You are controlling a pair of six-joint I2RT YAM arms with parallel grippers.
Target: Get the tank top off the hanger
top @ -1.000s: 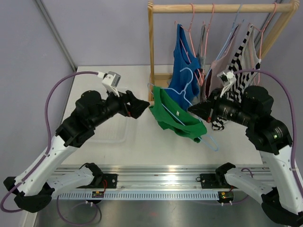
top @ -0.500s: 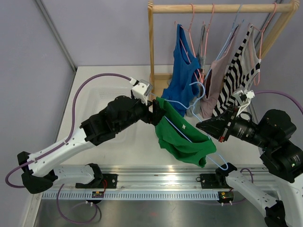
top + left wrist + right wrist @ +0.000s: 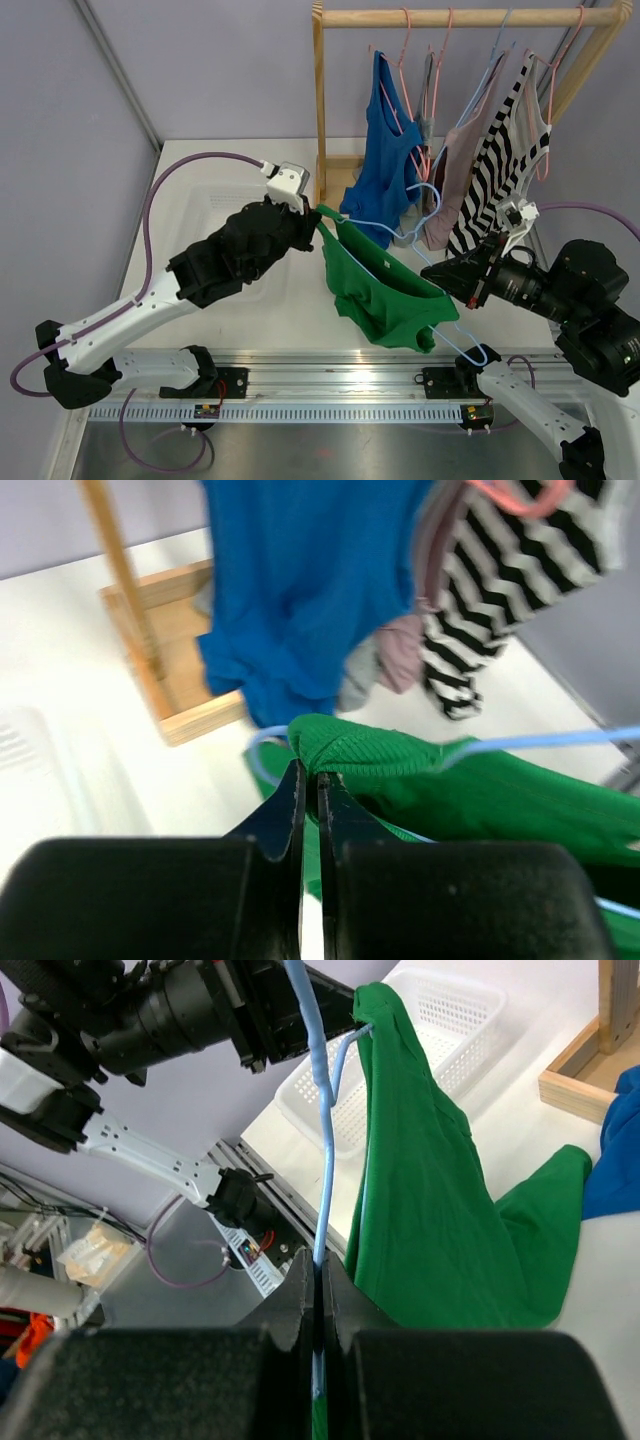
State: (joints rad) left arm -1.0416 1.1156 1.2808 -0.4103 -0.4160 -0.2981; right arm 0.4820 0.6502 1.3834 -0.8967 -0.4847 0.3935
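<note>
Since a second ago the left gripper point(image 3: 312, 228) has swung in and closed, pinching a strap of the green tank top point(image 3: 375, 290). The right gripper point(image 3: 440, 275) is clamped on the blue hanger point(image 3: 321, 1160), which runs in mid-air between both arms. A white basket point(image 3: 440, 1020) lies beneath the left arm, with nothing visible inside.

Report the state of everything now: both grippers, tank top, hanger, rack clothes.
left gripper, shut on green tank top strap
right gripper, shut on blue hanger
green tank top, still on the hanger, lifted between both arms
blue hanger, off the rail, tilted
other tops, hanging on wooden rack
</note>
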